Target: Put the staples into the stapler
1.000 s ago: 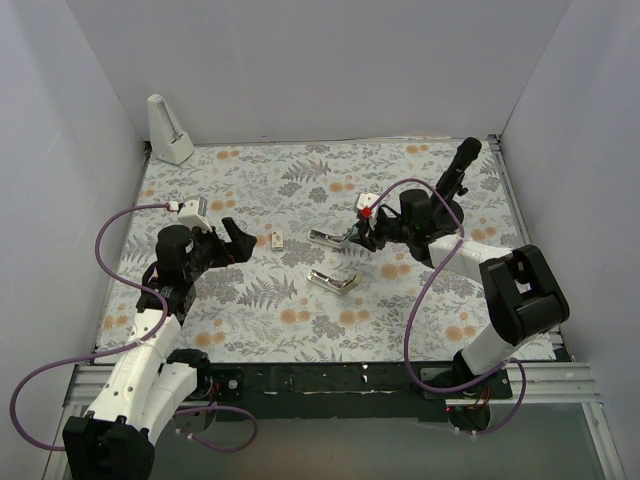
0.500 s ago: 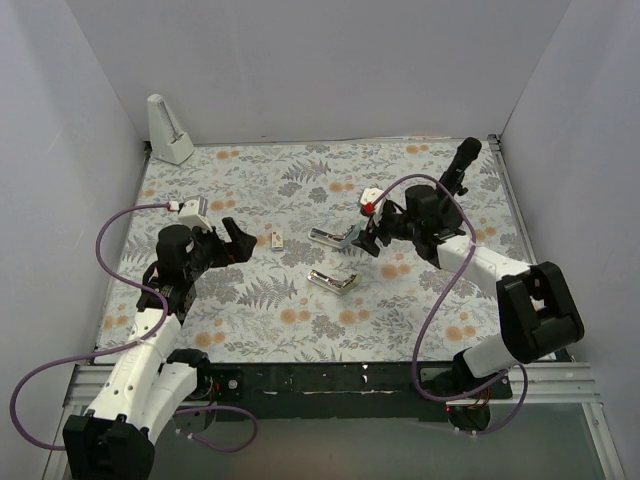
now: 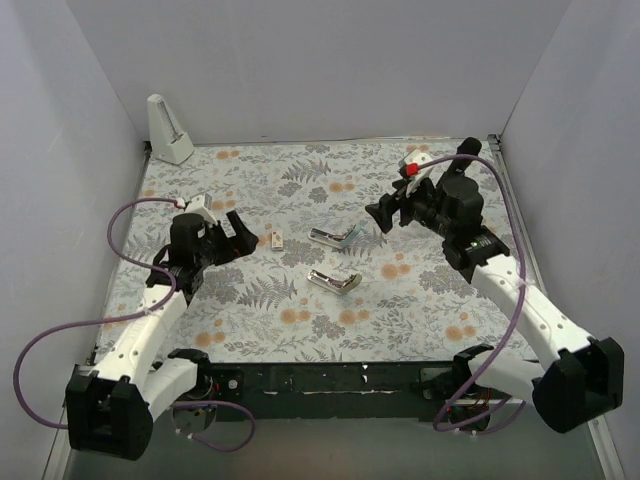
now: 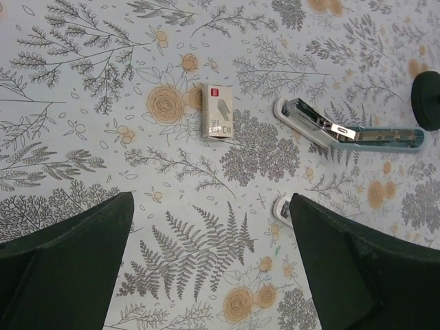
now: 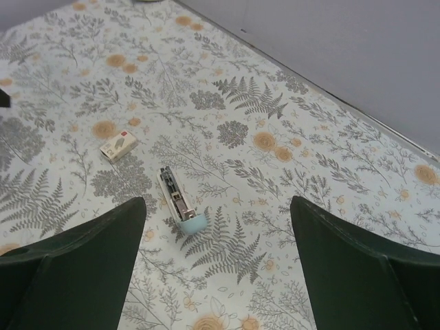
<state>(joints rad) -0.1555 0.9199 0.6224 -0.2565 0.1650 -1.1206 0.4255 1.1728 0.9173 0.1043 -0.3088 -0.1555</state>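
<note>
On tbl [image 3: 250, 315]: 2 staplers [image 3: 333, 236], 1 staples box [image 3: 277, 239]

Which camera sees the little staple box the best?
The left wrist view: the staple box lies close and whole, seen from above, its red mark clear. The right wrist view shows it small and slanted; the top external view shows only a pale speck.

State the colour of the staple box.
Beige-white staple box with a red mark, clearest in left wrist view.
</note>
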